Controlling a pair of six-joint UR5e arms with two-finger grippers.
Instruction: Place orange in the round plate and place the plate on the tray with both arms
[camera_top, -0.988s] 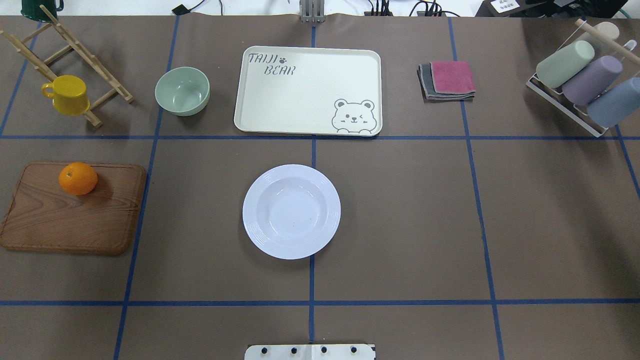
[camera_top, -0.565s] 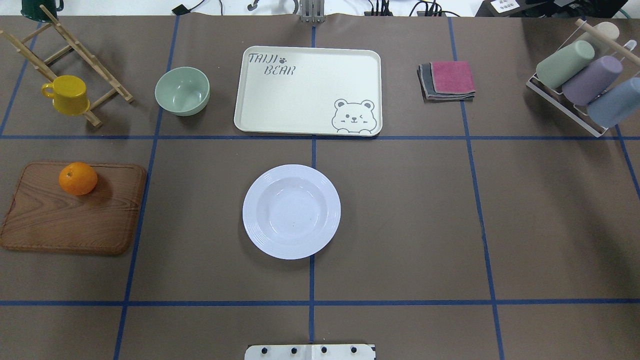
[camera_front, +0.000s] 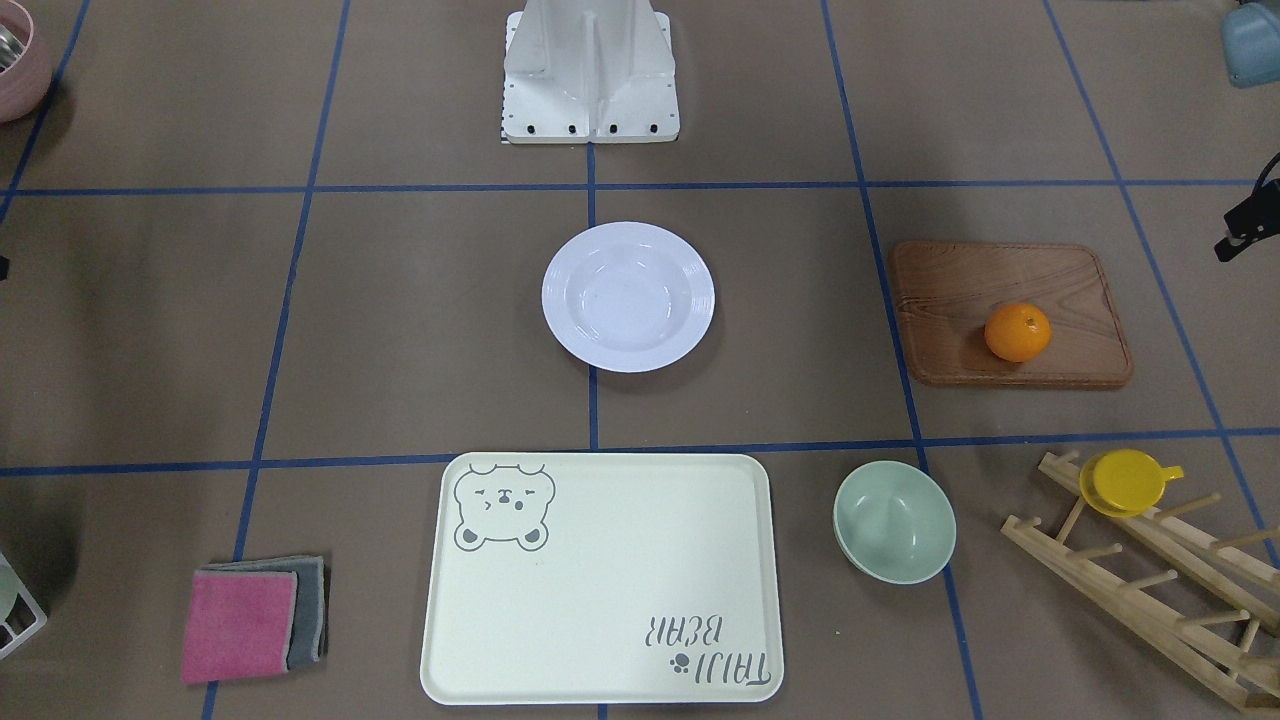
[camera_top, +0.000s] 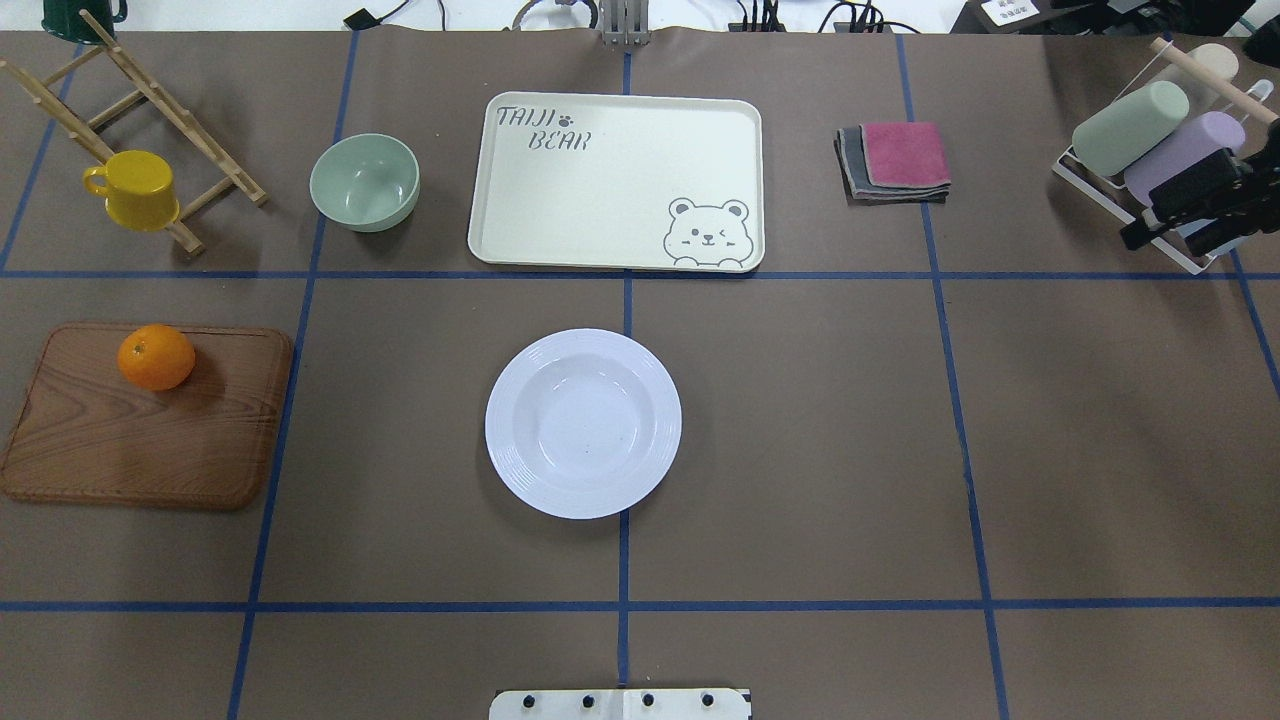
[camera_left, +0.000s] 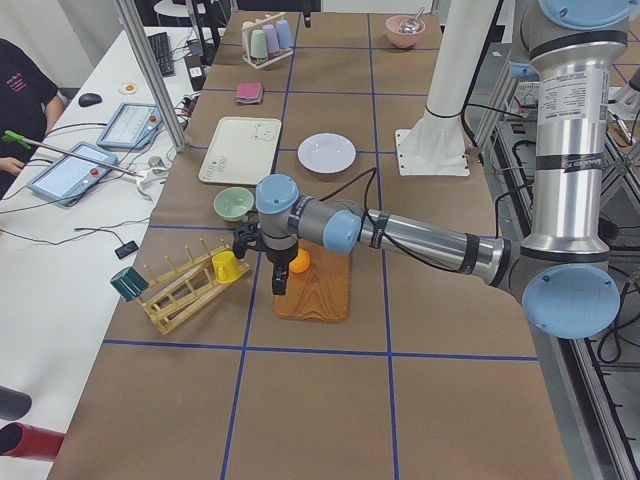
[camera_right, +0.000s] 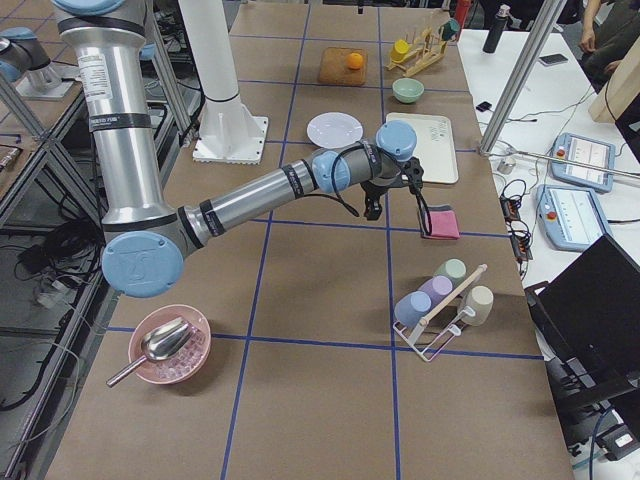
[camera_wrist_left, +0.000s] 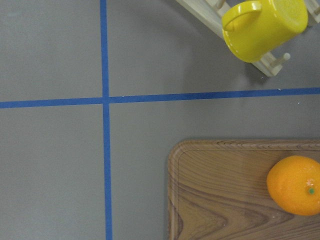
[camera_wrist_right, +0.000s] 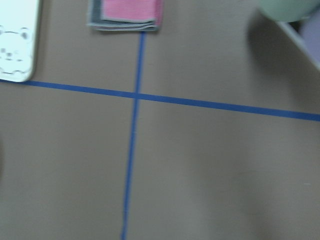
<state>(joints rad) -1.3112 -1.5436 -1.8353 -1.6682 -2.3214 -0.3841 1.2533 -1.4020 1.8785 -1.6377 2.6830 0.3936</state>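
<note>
Since neither arm has touched a task item, we record the work as not yet begun. Nearest the robot's base sits the round plate (camera_top: 583, 423), empty and flat on the table. Level with the plate and well off to its left, the orange (camera_top: 156, 357) rests near the far edge of a wooden board (camera_top: 130, 450). The left gripper (camera_left: 279, 282) hangs above the board's outer side, farther from the plate than the fruit; its jaws stand wide open. Beyond the plate lies the tray (camera_top: 610, 190), bare, with a green bowl (camera_top: 364, 182) left of it and folded cloths (camera_top: 897, 160) right of it. Far right of the plate, the right gripper (camera_top: 1160, 235) hovers over bare table on the near side of a rack of pastel cups, jaws apparently parted and empty. We judge the main hazards as follows: an off-centre pinch could send the round fruit rolling off the board; a glossy rim may slip; uneven lifting by the two arms would tilt the plate and spill the orange.
</note>
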